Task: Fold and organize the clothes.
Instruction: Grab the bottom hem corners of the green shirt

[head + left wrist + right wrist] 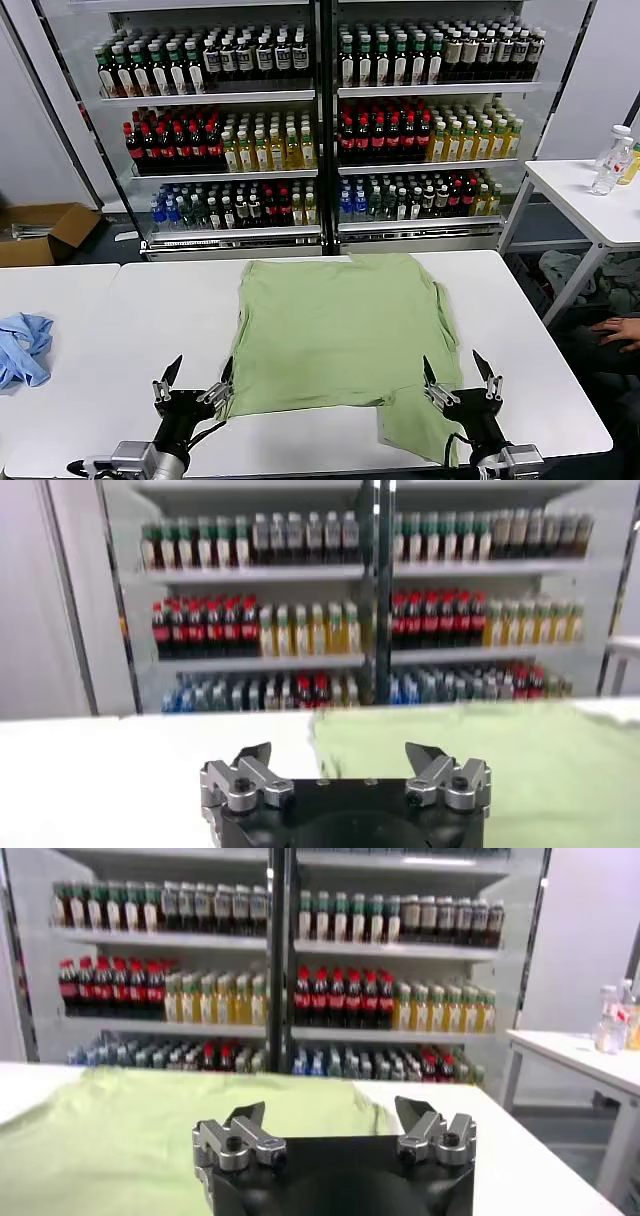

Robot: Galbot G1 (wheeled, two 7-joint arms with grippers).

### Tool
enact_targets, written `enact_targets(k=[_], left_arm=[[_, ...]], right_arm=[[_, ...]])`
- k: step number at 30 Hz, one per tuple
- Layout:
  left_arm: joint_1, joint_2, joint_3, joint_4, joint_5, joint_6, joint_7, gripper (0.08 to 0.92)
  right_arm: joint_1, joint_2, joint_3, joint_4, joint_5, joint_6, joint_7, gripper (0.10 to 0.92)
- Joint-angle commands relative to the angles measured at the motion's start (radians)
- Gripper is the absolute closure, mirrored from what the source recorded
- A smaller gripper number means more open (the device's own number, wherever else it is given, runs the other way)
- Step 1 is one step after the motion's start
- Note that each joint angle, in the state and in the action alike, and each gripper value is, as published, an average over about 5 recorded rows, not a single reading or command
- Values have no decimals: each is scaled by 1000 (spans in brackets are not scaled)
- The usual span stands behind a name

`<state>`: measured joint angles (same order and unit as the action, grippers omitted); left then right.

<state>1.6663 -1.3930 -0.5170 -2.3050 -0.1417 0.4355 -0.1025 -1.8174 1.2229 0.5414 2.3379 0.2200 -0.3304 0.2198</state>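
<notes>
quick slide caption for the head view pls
Green shirt spread plain side up on white table; left gripper and right gripper open at its near edge.

left gripper [194, 384] | right gripper [458, 378] | black bodies | silver screwed fingers [240, 780]

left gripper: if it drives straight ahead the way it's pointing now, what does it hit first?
Probably the shirt: the open left gripper points across the table with the shirt's near left edge just ahead and inboard. Depth is unclear; it might skim bare tabletop beside the edge.
</notes>
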Motion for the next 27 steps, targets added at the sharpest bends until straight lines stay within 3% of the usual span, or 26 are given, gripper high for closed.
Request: enact_targets(k=[1, 17, 27], left_arm=[[-84, 40, 48, 139, 0, 144, -39, 177], [-103, 13, 90, 250, -27, 147, -95, 208], [-91, -8, 80, 261, -131, 147, -106, 484]], right_arm=[[-119, -4, 39, 4, 4, -68, 23, 203], [-76, 3, -64, -89, 41, -70, 7, 227], [-59, -23, -81, -124, 72, -70, -46, 501]])
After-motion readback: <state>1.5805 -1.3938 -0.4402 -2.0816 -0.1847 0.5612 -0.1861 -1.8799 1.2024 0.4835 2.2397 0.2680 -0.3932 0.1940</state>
